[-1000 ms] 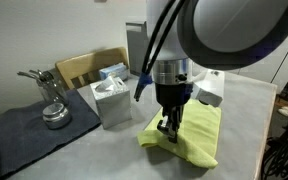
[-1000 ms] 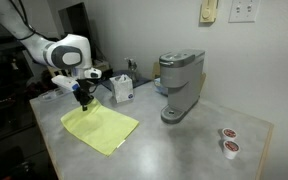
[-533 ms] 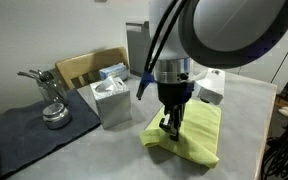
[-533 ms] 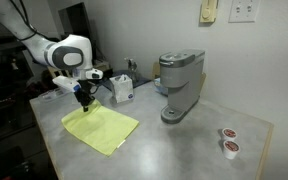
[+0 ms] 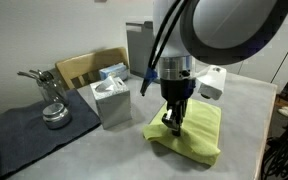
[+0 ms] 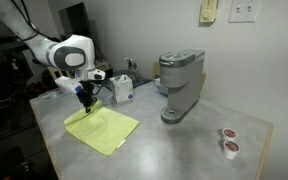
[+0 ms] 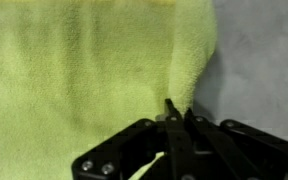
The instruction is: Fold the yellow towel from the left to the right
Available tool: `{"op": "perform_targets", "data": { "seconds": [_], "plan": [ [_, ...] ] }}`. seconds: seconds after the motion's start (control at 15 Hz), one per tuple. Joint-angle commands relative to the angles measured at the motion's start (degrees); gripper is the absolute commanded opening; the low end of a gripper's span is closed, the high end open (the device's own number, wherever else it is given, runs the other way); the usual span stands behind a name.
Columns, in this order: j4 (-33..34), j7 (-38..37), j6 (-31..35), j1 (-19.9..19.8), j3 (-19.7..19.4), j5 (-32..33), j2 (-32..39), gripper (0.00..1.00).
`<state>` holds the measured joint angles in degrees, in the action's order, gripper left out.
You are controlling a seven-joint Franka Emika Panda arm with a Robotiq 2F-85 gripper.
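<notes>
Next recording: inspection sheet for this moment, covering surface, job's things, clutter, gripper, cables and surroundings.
Surface: grey tabletop, no spills seen.
Job's things: yellow towel lies spread on the table, with one edge gathered into a ridge at the gripper.
Clutter: grey tissue box; dark grey mat carrying metal ware; coffee maker; two coffee pods near the table edge. All are apart from the towel.
Gripper: gripper is shut on the towel's edge.
Cables: black cables run along the arm, none on the table.
Surroundings: plain wall with wall plates; wooden chair behind the table.
</notes>
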<state>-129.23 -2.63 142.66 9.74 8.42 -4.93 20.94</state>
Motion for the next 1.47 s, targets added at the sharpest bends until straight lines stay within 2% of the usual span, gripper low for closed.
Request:
{"op": "perform_targets", "data": {
  "seconds": [0.0,1.4],
  "plan": [
    [-2.45,0.94,0.07,-1.06,-0.46,0.48,-2.68,0.01],
    [-7.58,-1.09,0.07,-1.83,-4.12,2.53,-7.85,0.01]
  ]
}}
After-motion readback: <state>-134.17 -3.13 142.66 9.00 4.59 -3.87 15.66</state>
